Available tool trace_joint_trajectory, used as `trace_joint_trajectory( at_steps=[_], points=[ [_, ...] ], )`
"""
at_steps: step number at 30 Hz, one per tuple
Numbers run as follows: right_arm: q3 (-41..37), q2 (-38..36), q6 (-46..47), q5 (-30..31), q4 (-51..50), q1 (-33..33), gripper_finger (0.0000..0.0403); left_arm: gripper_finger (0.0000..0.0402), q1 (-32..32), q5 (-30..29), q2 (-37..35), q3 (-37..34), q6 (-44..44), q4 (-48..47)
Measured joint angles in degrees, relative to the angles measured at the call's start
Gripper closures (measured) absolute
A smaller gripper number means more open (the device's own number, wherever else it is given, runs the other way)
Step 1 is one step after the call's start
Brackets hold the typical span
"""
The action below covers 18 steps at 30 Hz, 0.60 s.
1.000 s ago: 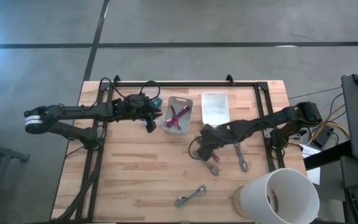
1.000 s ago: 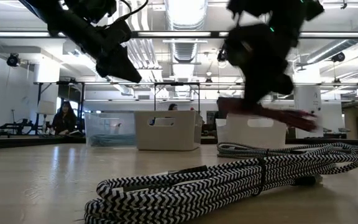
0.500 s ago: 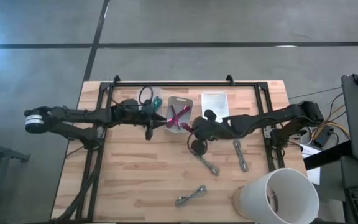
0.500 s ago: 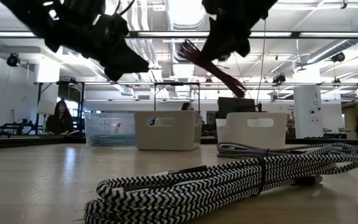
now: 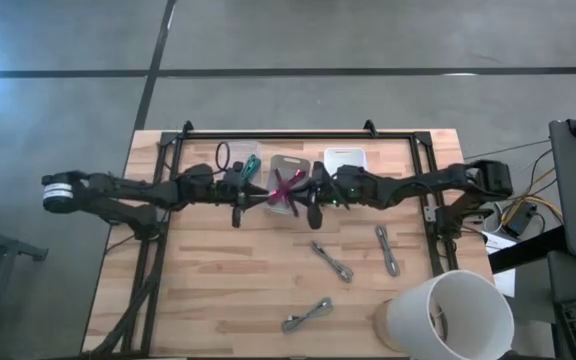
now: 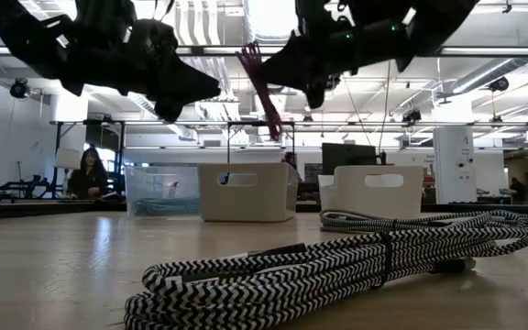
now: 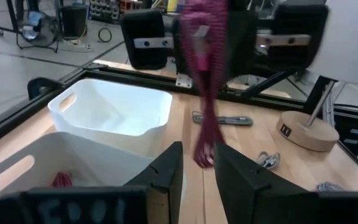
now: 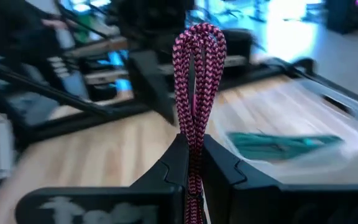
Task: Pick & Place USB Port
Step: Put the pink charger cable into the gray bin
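The high view looks straight down on the whole table (image 5: 228, 290) from far above. The low view sits at table height, very near a striped cable (image 6: 337, 261), and faces level into the room. Each wrist view looks forward past its own fingers, close up. All four views share the pink cable (image 5: 286, 187), probably above the bins (image 5: 345, 160).

The right gripper (image 8: 191, 163) pinches a folded magenta braided cable (image 8: 197, 81) between its dark fingers (image 8: 168, 163); beyond lie the wooden counter (image 8: 98, 155) and a teal cable (image 8: 284, 144).
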Motion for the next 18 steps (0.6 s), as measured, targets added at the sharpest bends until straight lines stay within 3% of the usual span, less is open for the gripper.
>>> trace_joint_trajectory(
  at_steps=[6,11,18],
  points=[
    [0.2,2.3,-0.4,0.0,0.3,-0.4,0.0380,0.0290,-0.5,0.5,7.7,4.3,-0.6,1.1],
    [0.5,1.9,-0.7,0.0,0.1,-0.3,0.0380,0.0231,-0.5,0.6,13.8,7.9,-1.0,1.0],
    [0.3,1.0,-3.6,0.0,-0.9,-0.4,0.0380,0.0167,-0.7,1.0,16.5,10.1,-1.9,1.5]
  ],
)
